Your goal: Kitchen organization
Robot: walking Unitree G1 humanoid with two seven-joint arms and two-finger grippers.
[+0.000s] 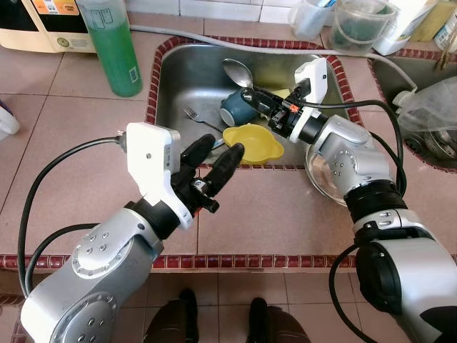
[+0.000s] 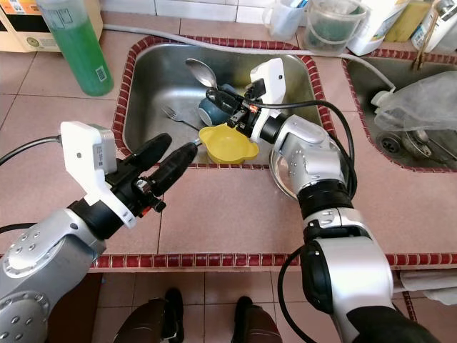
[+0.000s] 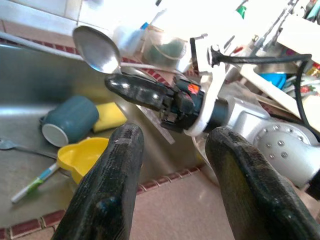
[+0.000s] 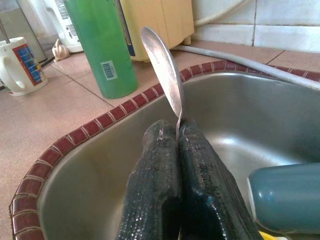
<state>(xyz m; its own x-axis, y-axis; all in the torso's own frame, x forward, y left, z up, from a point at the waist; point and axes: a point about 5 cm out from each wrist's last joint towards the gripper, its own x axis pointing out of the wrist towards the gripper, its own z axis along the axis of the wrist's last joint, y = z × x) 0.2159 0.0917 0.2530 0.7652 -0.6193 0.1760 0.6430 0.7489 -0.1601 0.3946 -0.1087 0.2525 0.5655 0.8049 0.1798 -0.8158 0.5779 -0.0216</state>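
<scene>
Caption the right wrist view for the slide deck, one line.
Right gripper pinches a metal spoon upright over the steel sink, teal mug beside it.

Bright, sharp; overexposed left-wrist background.

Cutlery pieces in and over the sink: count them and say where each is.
2. A spoon is pinched between the right gripper's fingers above the sink, and a fork lies on the sink floor left of the teal mug. More may be hidden under the arm.
</scene>
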